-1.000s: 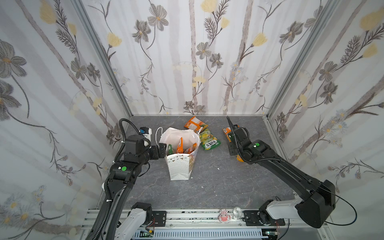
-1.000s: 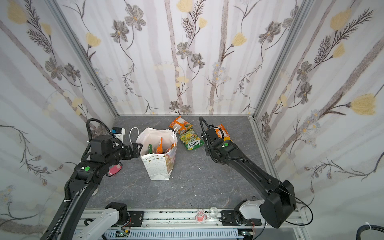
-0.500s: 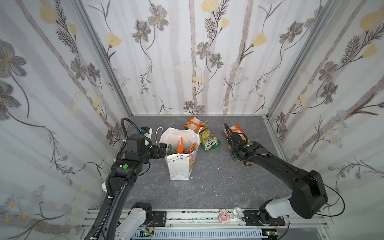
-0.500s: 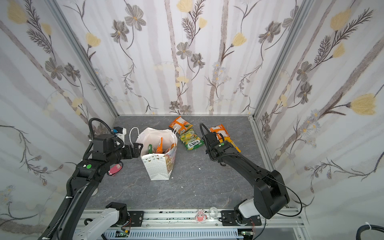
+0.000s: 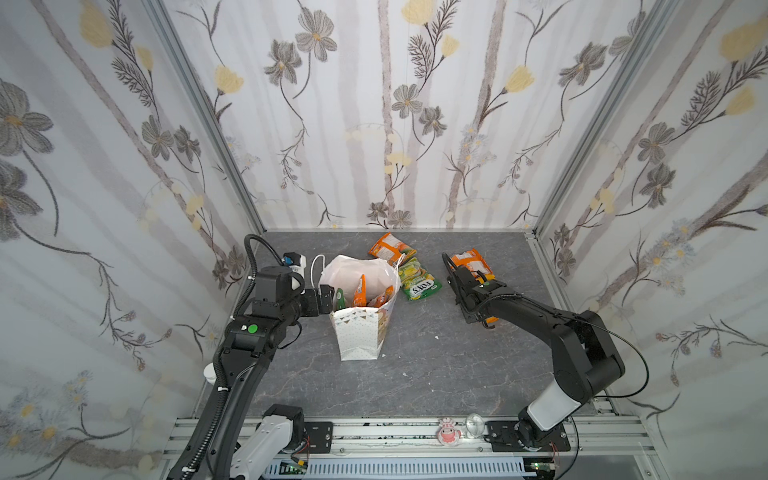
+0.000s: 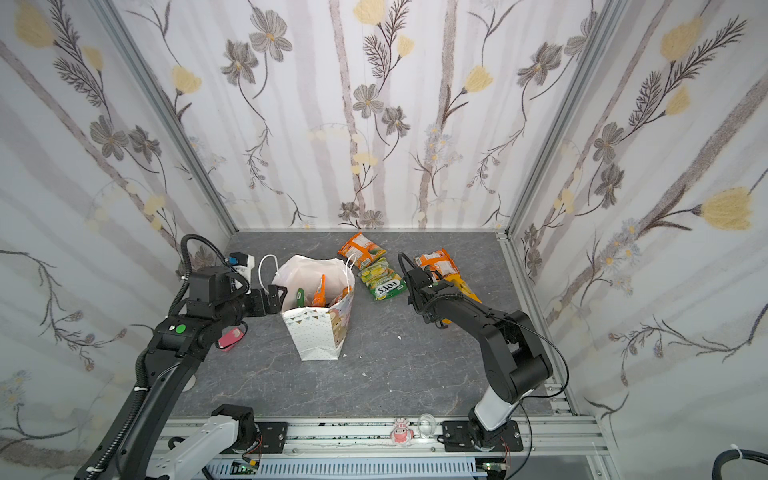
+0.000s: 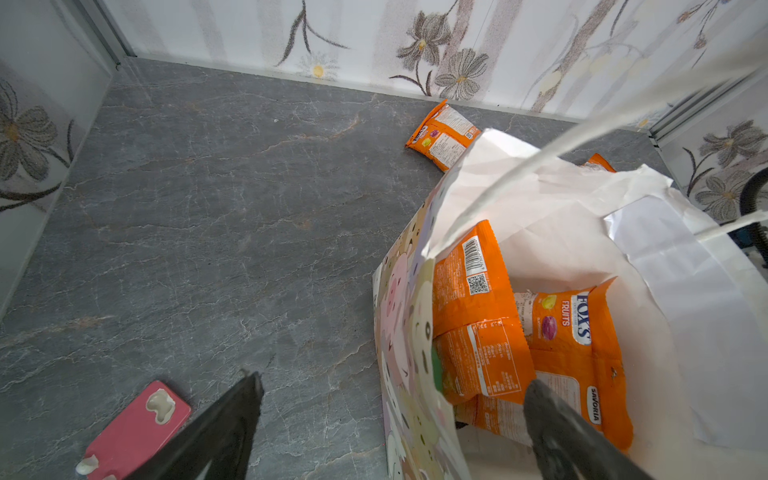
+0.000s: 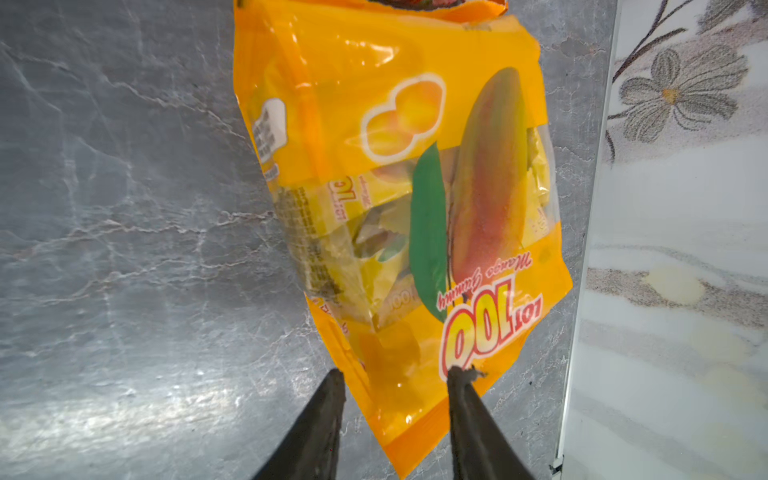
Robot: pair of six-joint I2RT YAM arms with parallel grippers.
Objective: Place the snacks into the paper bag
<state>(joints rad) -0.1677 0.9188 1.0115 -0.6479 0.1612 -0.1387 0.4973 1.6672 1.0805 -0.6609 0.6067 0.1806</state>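
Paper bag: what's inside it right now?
Inside the paper bag the left wrist view shows several overlapping orange packets, plus a sliver of a green packet. Whatever lies beneath them, and the bag's floor, is covered.

Grey marbled tabletop (image 5: 415, 374) bears the upright paper bag (image 5: 359, 332), loose snacks (image 5: 417, 284) and a pink object (image 6: 229, 338).

Left pincer (image 7: 395, 382) spread wide, held level; right pincer (image 8: 397, 372) partly parted, tilted downward, held low.
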